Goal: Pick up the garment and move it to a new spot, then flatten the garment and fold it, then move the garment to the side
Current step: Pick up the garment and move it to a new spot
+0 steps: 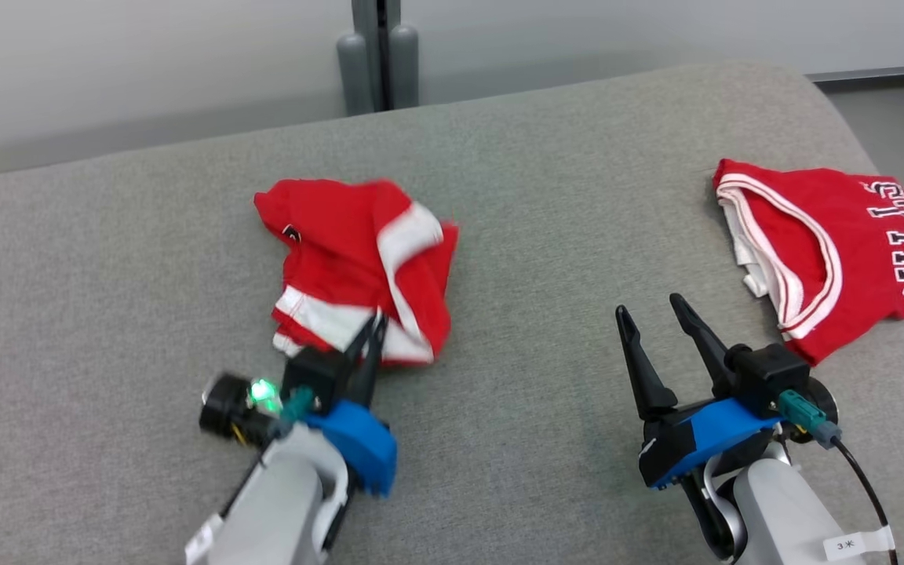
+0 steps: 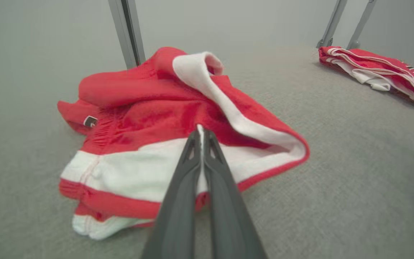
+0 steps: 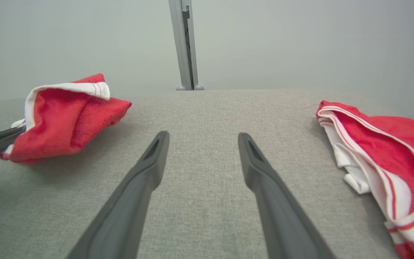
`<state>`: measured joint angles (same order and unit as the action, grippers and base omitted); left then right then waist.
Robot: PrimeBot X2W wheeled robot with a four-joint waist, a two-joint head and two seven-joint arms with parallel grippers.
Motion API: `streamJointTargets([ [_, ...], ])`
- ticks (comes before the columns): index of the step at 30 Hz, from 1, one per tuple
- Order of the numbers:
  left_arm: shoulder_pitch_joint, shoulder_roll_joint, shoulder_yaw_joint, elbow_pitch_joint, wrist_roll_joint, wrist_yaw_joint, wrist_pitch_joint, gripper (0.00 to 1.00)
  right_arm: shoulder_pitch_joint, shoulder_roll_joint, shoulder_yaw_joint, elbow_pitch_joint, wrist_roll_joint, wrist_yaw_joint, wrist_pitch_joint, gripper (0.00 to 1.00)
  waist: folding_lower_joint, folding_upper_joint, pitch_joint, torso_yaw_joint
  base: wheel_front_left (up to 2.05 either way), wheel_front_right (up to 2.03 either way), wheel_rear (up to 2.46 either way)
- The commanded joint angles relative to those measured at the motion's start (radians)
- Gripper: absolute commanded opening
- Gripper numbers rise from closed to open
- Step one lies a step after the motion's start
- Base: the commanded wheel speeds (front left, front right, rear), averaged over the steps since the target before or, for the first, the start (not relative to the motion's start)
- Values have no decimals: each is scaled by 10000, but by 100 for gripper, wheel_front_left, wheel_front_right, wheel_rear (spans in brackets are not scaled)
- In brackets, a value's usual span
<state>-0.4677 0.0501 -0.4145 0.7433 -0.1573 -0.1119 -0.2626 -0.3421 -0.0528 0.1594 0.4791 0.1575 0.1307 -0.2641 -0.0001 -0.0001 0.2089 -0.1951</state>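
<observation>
A crumpled red garment with white bands (image 1: 358, 259) lies left of centre on the grey fabric surface (image 1: 546, 235). My left gripper (image 1: 377, 320) is at its near edge, shut on a white band of the cloth. In the left wrist view the closed fingers (image 2: 192, 169) pinch a sliver of white fabric at their tips (image 2: 201, 127), with the garment (image 2: 149, 118) bunched behind. My right gripper (image 1: 648, 304) stands open over bare surface between the two red pieces, holding nothing; the right wrist view shows its spread fingers (image 3: 203, 135) and the garment (image 3: 67, 115) at the left.
A folded red jersey with white trim and "BULLS" lettering (image 1: 836, 243) lies at the right edge of the surface, close to my right gripper. A grey post (image 1: 377, 55) stands behind the far edge. The surface ends in a rounded corner at the upper right, with the floor beyond it.
</observation>
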Motion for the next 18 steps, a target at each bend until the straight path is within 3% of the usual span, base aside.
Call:
streamJointTargets([
  [1, 308, 14, -112, 65, -304, 197, -26, 93, 118, 21, 3, 36, 25, 1, 2, 100, 1, 1, -162, -79, 0, 0, 0],
  [2, 535, 22, -178, 76, -580, 329, -24, 100, 175, 22, 32, 42, 78, 1, 2, 100, 1, 1, -206, -64, 0, 0, 0],
  [4, 784, 18, -257, 138, -818, 437, -24, 100, 221, 23, 68, 45, 126, 1, 2, 100, 1, 1, -269, -18, 0, 0, 0],
  [10, 2005, 1, 570, -626, -1779, 1338, -25, 100, 320, 17, 406, 69, 338, 1, 2, 100, 1, 1, -551, 419, 0, 0, 0],
  [18, 2981, 1, 1983, -2570, -1456, 1622, -25, 100, 193, 8, 714, 322, 294, 0, 1, 100, 1, 1, -551, 1560, 0, 0, 0],
])
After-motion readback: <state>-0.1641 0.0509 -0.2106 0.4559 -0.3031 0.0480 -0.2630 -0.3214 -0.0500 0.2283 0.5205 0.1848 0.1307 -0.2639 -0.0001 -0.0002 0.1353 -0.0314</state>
